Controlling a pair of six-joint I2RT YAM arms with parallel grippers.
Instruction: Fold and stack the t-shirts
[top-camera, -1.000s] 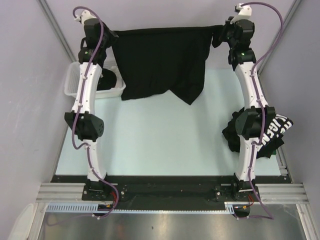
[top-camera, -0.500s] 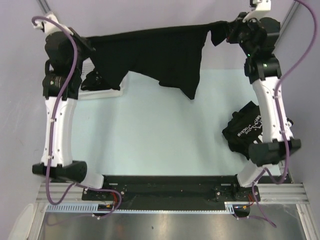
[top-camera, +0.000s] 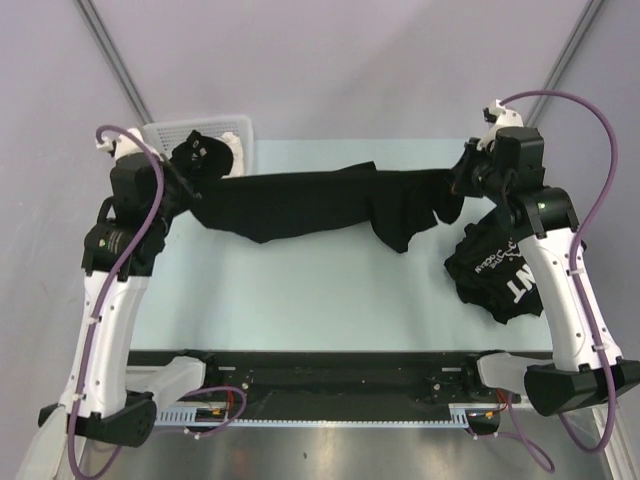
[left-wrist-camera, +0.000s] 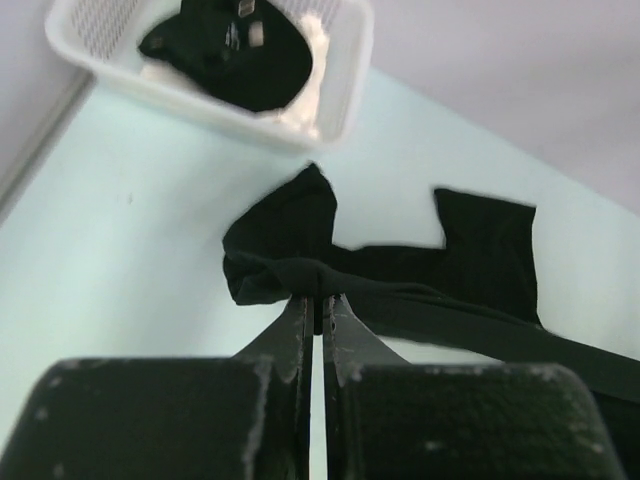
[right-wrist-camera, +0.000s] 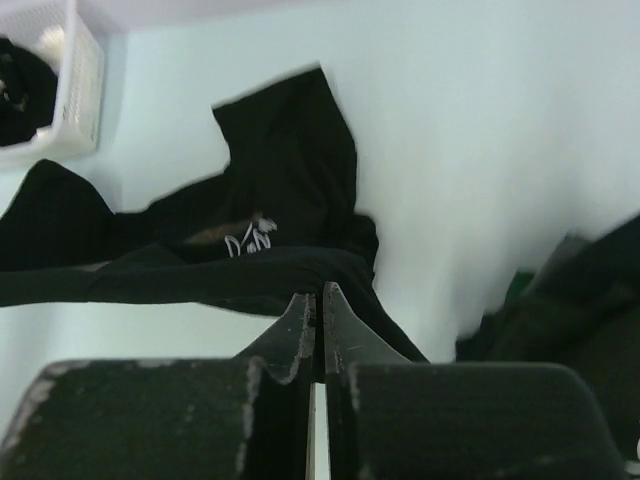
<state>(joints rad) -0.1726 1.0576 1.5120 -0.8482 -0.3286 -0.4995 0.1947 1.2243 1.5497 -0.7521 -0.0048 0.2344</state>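
- The left gripper (left-wrist-camera: 320, 303) had its jaws pinched on the left end of a black t-shirt (top-camera: 300, 200).
- The right gripper (right-wrist-camera: 320, 292) had its jaws pinched on the same shirt's right end.
- The shirt was stretched left to right between them, with its lower folds on the far worktop (top-camera: 320, 290).
- A lettered t-shirt (top-camera: 505, 275) lay crumpled at the right edge.
- A white basket (top-camera: 160, 132) stood at the far left.
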